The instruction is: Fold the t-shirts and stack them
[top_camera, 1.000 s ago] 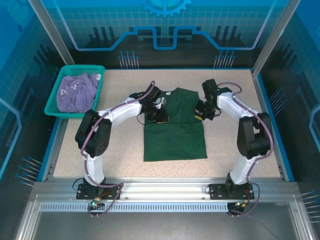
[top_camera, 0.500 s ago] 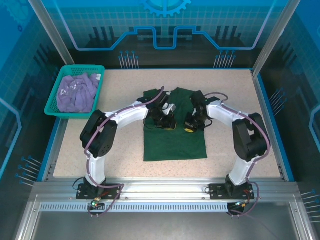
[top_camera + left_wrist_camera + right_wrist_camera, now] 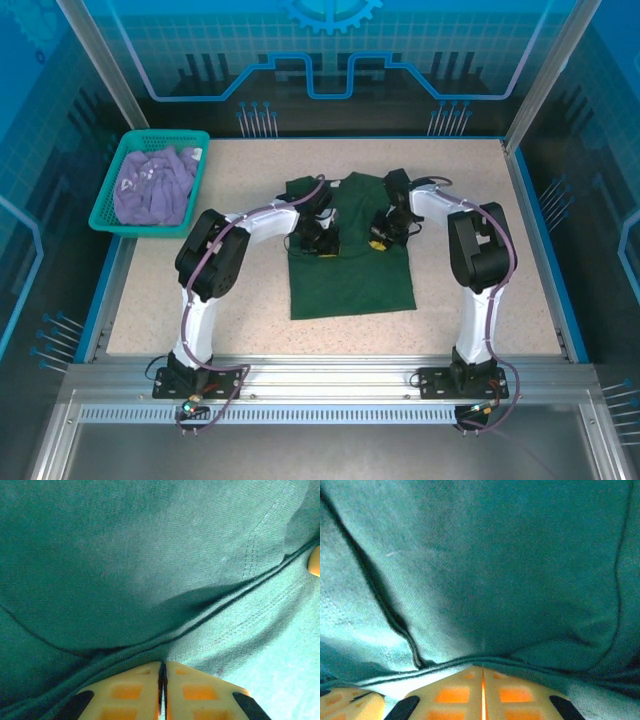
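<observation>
Overhead view. Dark green t-shirt lies flat on the speckled bench, roughly central, its long axis running from the far collar end to the near hem. Left end effector and right end effector sit side by side on the shirt's far half, one on each side of its midline, so neither arm is nearer. The free near half of the cloth lies toward the arm bases; the closed end effectors only press on the far part, without gripping it. Lavender t-shirt lies crumpled in the teal mesh basket at the far left, well apart from both arms.

Left wrist view. Yellow fingers of the left end effector stand together, only a thin slit between them, resting empty beside a ridge of the green t-shirt. The knit is fine and matte; a double-stitched hem runs diagonally, and a soft fold casts a shadow above the tips.

Right wrist view. Right end effector is likewise closed but empty, its bare tips on top of the green t-shirt. A raised crease runs down the left side; the weave is smooth and limp.
</observation>
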`<state>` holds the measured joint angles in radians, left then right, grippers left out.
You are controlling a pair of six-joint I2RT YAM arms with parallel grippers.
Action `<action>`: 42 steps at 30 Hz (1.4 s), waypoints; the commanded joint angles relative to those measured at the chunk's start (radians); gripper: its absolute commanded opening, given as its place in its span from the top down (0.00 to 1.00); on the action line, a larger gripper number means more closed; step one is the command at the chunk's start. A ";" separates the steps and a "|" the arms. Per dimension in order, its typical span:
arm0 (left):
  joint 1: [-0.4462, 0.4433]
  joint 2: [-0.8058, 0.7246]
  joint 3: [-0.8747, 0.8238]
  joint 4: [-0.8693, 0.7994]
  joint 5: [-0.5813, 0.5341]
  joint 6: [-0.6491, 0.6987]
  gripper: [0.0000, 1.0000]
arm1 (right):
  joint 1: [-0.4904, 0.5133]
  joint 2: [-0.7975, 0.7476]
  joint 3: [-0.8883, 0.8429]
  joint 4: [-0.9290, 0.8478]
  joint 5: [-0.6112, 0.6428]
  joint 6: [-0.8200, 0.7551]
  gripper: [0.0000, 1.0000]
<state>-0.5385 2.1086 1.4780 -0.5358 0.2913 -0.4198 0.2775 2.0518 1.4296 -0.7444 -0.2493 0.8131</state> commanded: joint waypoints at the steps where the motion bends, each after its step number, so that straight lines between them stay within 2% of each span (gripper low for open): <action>1: 0.015 0.015 0.008 -0.054 -0.055 -0.010 0.85 | -0.030 0.034 0.021 -0.027 0.012 -0.032 0.89; 6: 0.029 -0.053 0.051 -0.085 -0.016 -0.010 0.75 | -0.034 -0.082 -0.007 0.007 -0.020 -0.057 0.86; 11: 0.051 -0.189 0.034 -0.112 0.006 0.008 0.65 | -0.066 -0.237 -0.133 0.072 -0.060 -0.056 0.80; 18: 0.055 -0.304 -0.238 -0.032 0.103 -0.003 0.67 | -0.110 -0.266 -0.294 0.122 -0.059 -0.065 0.78; 23: 0.088 -0.302 -0.407 0.008 0.025 -0.063 0.68 | -0.175 -0.177 -0.313 0.124 -0.045 -0.099 0.77; 27: 0.130 -0.307 -0.457 0.012 0.026 -0.108 0.67 | -0.206 -0.203 -0.286 0.107 -0.077 -0.106 0.77; 32: 0.128 -0.393 -0.408 -0.058 -0.002 -0.056 0.56 | -0.172 -0.361 -0.255 0.030 -0.068 -0.099 0.68; 35: 0.121 -0.455 -0.372 -0.099 0.010 -0.028 0.48 | -0.129 -0.472 -0.329 0.016 -0.061 -0.052 0.64; 39: 0.086 -0.524 -0.376 -0.080 0.138 0.012 0.50 | -0.022 -0.588 -0.481 0.011 -0.017 0.024 0.64; 42: 0.029 -0.516 -0.398 -0.058 0.257 0.022 0.52 | 0.031 -0.628 -0.606 0.022 0.023 0.091 0.65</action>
<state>-0.4652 1.5887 1.0805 -0.5819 0.4099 -0.4408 0.2836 1.4231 0.9199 -0.6708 -0.2821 0.8200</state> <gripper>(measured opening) 0.481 0.354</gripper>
